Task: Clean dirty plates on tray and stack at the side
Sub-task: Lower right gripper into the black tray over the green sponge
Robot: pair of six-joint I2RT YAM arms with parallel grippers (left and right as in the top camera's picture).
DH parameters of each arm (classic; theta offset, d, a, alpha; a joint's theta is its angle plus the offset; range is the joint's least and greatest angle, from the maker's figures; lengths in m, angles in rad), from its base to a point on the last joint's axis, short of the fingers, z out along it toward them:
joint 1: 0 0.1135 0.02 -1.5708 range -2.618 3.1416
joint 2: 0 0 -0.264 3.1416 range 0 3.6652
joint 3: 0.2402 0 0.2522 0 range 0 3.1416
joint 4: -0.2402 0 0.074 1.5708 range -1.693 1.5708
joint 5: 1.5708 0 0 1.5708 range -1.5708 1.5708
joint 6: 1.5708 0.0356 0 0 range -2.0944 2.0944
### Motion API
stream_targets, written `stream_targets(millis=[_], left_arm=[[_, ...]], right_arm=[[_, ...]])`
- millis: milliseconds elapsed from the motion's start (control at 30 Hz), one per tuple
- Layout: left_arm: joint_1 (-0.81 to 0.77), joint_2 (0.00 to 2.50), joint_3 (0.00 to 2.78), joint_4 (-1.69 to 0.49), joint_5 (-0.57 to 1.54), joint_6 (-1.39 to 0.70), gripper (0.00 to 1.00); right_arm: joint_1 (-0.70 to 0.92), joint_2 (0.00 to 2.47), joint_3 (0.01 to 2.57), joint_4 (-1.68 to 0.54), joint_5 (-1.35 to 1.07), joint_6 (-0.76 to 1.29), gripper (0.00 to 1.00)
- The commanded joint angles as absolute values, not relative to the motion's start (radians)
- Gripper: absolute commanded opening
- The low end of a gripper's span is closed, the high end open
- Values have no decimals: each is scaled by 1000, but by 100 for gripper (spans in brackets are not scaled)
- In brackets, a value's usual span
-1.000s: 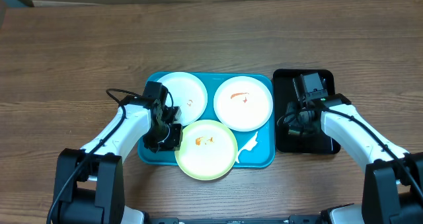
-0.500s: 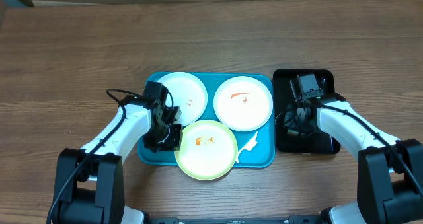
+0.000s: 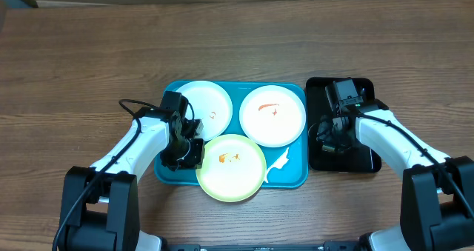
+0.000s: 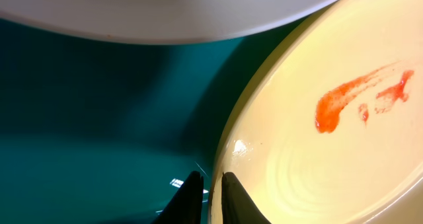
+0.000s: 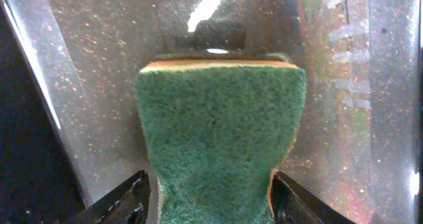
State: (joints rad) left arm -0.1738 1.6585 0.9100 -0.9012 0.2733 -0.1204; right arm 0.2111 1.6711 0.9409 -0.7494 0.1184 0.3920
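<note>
On the wood-grain desk (image 3: 237,44) little differs from a second ago: only the right arm has edged slightly over the speckled black tray (image 3: 363,162) at 3 o'clock of the glossy turquoise tray (image 3: 296,175), where the right pincer (image 5: 208,197) is open around a coarse green sponge (image 5: 221,125). The turquoise tray carries two round white plates (image 3: 206,106) (image 3: 272,115) at 11 and 1 o'clock and a yellow-green plate (image 3: 231,167) at 6, all orange-smeared. The left pincer (image 4: 210,187) seems nipped on that plate's 9 o'clock rim.

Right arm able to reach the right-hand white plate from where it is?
Likely yes: right gripper, open around the green sponge, is over the black rectangular tray beside the turquoise tray, and nothing covers that round white plate.
</note>
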Motion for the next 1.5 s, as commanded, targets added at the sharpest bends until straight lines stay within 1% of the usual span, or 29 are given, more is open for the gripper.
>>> stream_targets(millis=[0,267,567,667,733,767,933,967,1267,1333,1367,1400,1433,1467], left_arm=[[-178,1664,919,-900,285,-112,14],[-178,1664,919,-899,284,-112,15],[-178,1664,919,-900,285,-112,16],[-178,1664,919,-900,285,-112,16],[-178,1664,919,-901,285,-113,16],[-178,1664,919,-901,285,-113,16],[-178,1664,919,-900,285,-113,16],[-178,1664,919,-901,285,-113,16],[-178,1664,919,-900,285,-113,16],[-178,1664,919,-900,285,-113,16],[-178,1664,919,-900,285,-113,16],[-178,1664,919,-900,285,-113,17],[-178,1664,919,-900,285,-113,17],[-178,1664,919,-900,285,-113,17]], right_arm=[[191,1649,977,-746,118,399,60],[181,1649,978,-749,101,398,56],[181,1649,978,-760,50,398,45],[181,1649,976,-761,51,398,36],[181,1649,974,-762,51,398,24],[181,1649,974,-762,50,398,19],[181,1649,973,-766,50,398,5],[181,1650,973,-768,50,398,4],[181,1649,974,-770,50,397,4],[181,1649,974,-770,50,397,6],[181,1649,974,-770,50,397,13],[181,1649,974,-770,50,397,24],[181,1649,974,-769,50,397,38],[181,1649,974,-767,50,397,38]])
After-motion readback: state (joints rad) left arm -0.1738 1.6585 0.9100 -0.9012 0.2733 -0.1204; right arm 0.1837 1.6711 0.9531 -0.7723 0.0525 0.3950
